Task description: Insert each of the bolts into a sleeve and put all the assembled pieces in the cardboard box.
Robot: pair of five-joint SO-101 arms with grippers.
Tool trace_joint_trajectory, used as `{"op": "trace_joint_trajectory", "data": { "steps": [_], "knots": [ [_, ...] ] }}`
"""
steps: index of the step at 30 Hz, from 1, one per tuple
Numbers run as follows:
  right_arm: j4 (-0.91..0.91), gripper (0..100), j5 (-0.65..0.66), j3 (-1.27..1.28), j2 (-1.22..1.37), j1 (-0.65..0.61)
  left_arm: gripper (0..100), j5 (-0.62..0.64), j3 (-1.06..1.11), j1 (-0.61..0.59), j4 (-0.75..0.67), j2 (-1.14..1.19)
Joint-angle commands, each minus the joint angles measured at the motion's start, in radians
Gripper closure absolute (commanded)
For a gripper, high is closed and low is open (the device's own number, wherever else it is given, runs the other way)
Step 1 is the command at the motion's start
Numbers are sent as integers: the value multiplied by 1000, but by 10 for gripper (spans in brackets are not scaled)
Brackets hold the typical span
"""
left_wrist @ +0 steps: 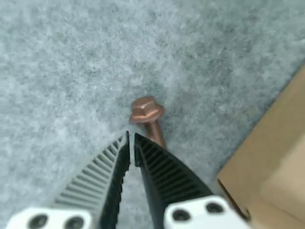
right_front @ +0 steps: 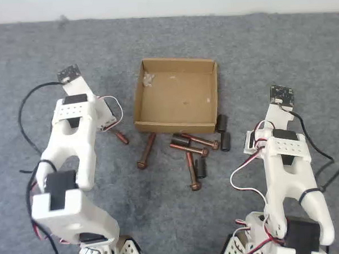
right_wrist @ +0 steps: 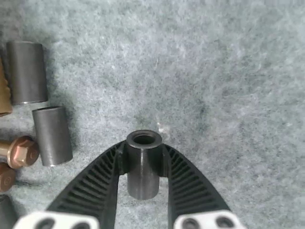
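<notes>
– As the sleeve stands upright, what holds it?
– Right gripper, both fingers pinching its sides, over the grey carpet. Two more sleeves lie flat nearby.
– Left side?
– One bolt lies flat on the carpet by the left gripper. Fingers pressed almost together, nothing between them. The bolt's shaft runs under the black finger.
– Remaining parts?
– High view: four bolts and loose sleeves scattered just in front of the cardboard box, between the arms.
– Box?
– Open-topped, with a small pale scrap in one far corner.
</notes>
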Motion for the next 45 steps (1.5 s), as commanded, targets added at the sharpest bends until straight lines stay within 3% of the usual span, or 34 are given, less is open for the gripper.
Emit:
{"op": "trace_joint_trajectory", "data": {
  "steps": [1,5,10,16,23,36,41,45],
  "knots": [
    [-16,991,29,-8,-36,7,984,17,18,23,12,-155],
    [-16,991,31,-8,-36,7,966,60,93,94,11,-219],
    [-15,991,31,-8,-36,7,816,229,105,94,11,-204],
    [-13,991,31,-8,-36,7,860,267,71,3,-37,-89],
    [-15,991,31,-8,-36,5,863,267,-24,0,-34,60],
    [-15,991,31,-8,-36,5,863,316,-53,0,-77,75],
    [-15,991,31,-8,-36,8,939,315,-39,0,-75,75],
    [-15,991,31,-8,-36,8,930,313,-41,0,-58,75]
  ]
}}
